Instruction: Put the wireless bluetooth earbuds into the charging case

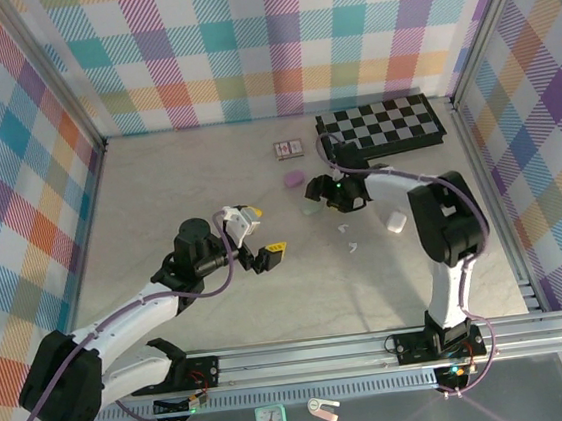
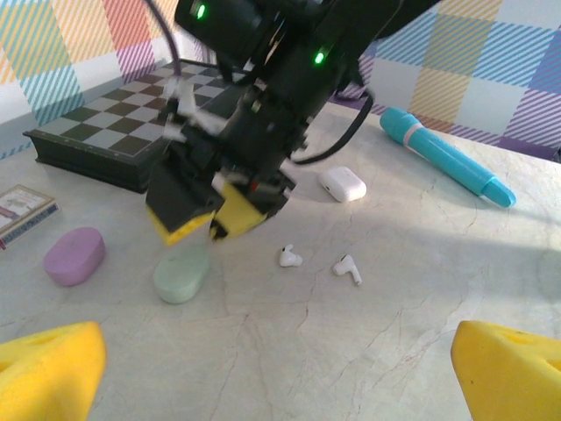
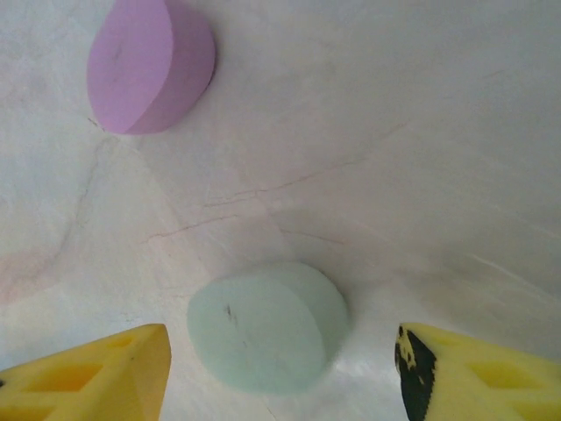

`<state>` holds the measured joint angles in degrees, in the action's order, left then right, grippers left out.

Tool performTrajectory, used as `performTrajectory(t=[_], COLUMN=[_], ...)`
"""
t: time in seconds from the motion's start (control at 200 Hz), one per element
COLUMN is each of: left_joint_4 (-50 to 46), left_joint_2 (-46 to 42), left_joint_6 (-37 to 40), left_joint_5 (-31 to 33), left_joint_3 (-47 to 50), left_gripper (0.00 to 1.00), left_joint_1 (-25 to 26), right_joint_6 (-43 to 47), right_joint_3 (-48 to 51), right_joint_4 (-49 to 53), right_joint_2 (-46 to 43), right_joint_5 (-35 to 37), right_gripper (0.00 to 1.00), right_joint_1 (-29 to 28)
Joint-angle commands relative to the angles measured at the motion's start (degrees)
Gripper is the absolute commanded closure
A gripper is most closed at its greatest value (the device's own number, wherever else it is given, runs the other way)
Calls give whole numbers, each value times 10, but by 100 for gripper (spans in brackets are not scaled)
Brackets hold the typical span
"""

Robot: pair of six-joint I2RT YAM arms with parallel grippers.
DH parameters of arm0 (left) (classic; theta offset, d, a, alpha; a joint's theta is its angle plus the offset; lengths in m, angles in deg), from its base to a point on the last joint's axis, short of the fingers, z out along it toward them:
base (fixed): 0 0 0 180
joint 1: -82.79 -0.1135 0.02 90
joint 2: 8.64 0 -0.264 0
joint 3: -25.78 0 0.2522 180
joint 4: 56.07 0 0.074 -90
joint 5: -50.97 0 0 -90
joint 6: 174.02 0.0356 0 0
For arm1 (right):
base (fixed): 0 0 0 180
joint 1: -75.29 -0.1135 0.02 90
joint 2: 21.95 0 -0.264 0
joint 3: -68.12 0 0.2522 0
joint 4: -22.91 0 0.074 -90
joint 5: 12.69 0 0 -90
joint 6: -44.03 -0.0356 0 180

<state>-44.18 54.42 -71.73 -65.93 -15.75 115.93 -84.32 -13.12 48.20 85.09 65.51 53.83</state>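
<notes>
Two white earbuds [image 2: 290,257] [image 2: 348,267] lie loose on the marble table, seen from above as small white pieces [image 1: 344,228] [image 1: 353,247]. A white charging case [image 2: 342,184] [image 1: 396,222] sits shut beyond them. My right gripper [image 3: 280,377] [image 1: 320,196] [image 2: 209,224] hangs open over a mint-green pebble case [image 3: 267,326] [image 2: 181,274] [image 1: 310,207]. That case lies between its yellow fingers with a gap on each side. My left gripper [image 2: 280,377] [image 1: 261,235] is open wide and empty, high over the table, left of the earbuds.
A purple pebble case [image 3: 149,66] [image 2: 74,256] [image 1: 294,179] lies just beyond the green one. A chessboard [image 1: 381,125] [image 2: 114,123] and a small card box [image 1: 288,149] stand at the back. A long teal stick [image 2: 443,156] lies far right. Plaid walls enclose the table.
</notes>
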Motion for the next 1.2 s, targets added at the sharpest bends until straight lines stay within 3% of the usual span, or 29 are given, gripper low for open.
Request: performTrajectory(t=[0.0,0.14,0.41,0.585,0.79,1.195], left_joint_4=[22,29,41,44,41,35], left_joint_2=[10,18,38,42,43,43], left_joint_6=[6,7,8,9,9,9], left_joint_5=[-4,-5,-10,-11,-11,-10], left_joint_3=[-6,-9,-16,-16,-16,-18], left_gripper=[0,0,0,0,0,0], left_joint_1=[8,10,13,14,14,14], right_joint_6=[35,24,-49,-79,-75,-49], right_joint_3=[34,96,223,252,250,237], right_joint_4=[48,83,115,109,88,71], right_joint_2=[-81,-170,-286,-281,-246,-189], right_joint_5=[88,202,361,375,350,322], right_gripper=[26,15,17,21,33,36], right_joint_1=[10,15,29,40,48,62])
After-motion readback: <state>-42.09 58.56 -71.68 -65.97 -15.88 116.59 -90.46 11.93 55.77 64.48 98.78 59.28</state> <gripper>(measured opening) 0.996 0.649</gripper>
